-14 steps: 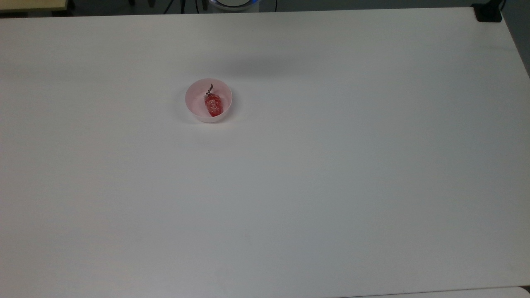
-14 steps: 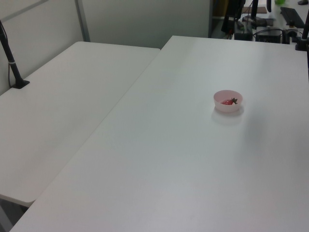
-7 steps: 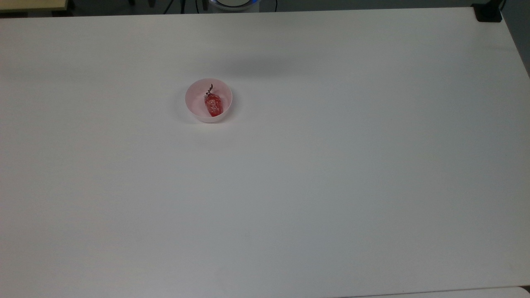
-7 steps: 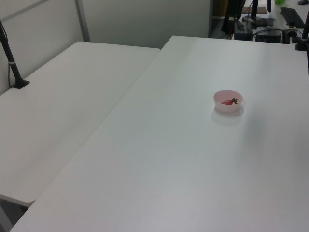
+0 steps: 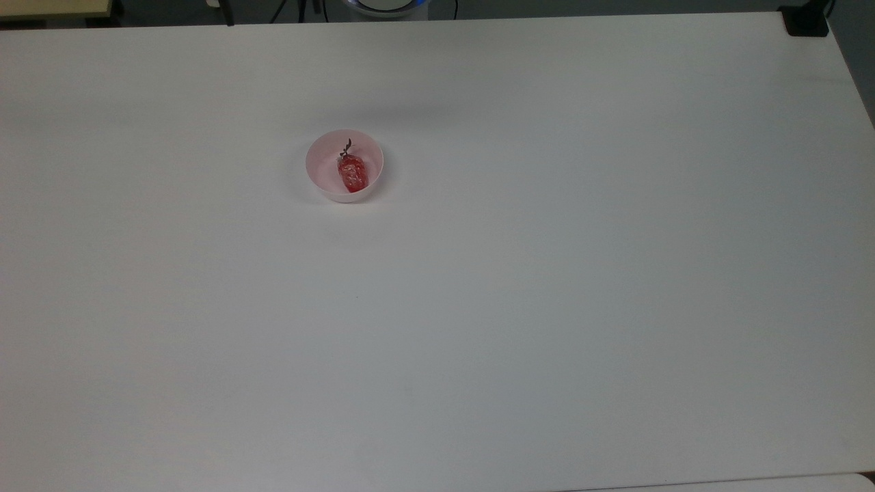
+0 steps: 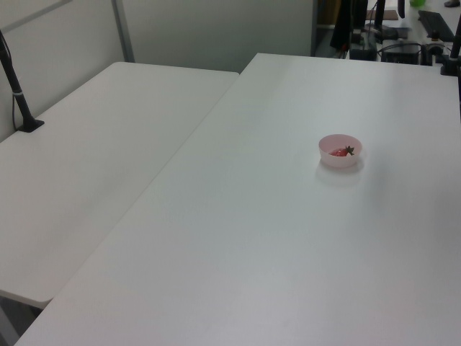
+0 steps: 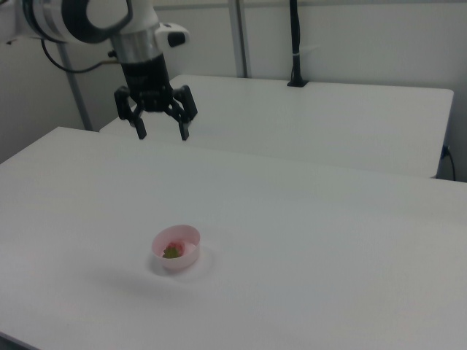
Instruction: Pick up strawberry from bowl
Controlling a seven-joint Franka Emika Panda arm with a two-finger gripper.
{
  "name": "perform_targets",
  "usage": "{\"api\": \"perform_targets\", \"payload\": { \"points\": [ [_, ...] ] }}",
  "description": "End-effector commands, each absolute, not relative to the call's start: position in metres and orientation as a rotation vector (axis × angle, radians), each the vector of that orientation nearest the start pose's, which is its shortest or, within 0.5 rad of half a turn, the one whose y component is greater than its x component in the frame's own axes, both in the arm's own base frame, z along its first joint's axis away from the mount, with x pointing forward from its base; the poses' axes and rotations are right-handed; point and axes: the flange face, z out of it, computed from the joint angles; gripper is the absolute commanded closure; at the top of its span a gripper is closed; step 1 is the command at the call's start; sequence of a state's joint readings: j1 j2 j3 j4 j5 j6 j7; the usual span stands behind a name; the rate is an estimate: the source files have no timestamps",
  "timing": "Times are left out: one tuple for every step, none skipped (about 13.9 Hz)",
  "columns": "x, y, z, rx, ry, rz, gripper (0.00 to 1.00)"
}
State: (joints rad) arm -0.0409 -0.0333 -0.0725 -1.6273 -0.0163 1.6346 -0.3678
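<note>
Still-life: strawberry (image 5: pixel 353 173) inside bowl (image 5: pixel 321 167)

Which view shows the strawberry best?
Top view: the whole strawberry lies in the bowl, stem toward the top view's top. In the left and right views the bowl's wall hides most of it.

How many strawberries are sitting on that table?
1. The strawberry lies inside the pink bowl on the white table; none appears elsewhere.

Strawberry (image 5: pixel 353 173): glossy red, lying in pale pink bowl (image 5: pixel 321 172), dark stem toward the top view's top. Bowl upright on white worktop (image 5: pixel 519 287).
</note>
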Motion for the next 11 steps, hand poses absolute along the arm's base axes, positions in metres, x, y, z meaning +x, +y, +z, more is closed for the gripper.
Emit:
{"api": "perform_targets", "payload": {
  "points": [
    [0.541,-0.066,0.563,-3.156,-0.339,0.056,0.00],
    [0.541,-0.063,0.534,-3.178,-0.264,0.066,0.00],
    [0.544,-0.061,0.510,-3.202,-0.155,0.042,0.00],
    [0.552,-0.056,0.478,-3.210,0.057,0.007,0.00],
    [0.560,-0.053,0.453,-3.205,0.218,0.044,0.00],
    [0.564,-0.049,0.435,-3.198,0.300,0.085,0.00],
    [0.566,-0.047,0.425,-3.191,0.367,0.109,0.00],
    [0.567,-0.047,0.418,-3.181,0.415,0.130,0.02],
    [0.568,-0.047,0.408,-3.180,0.418,0.160,0.05],
    [0.570,-0.046,0.396,-3.168,0.434,0.192,0.12],
    [0.572,-0.045,0.383,-3.147,0.447,0.224,0.17]
  ]
}}
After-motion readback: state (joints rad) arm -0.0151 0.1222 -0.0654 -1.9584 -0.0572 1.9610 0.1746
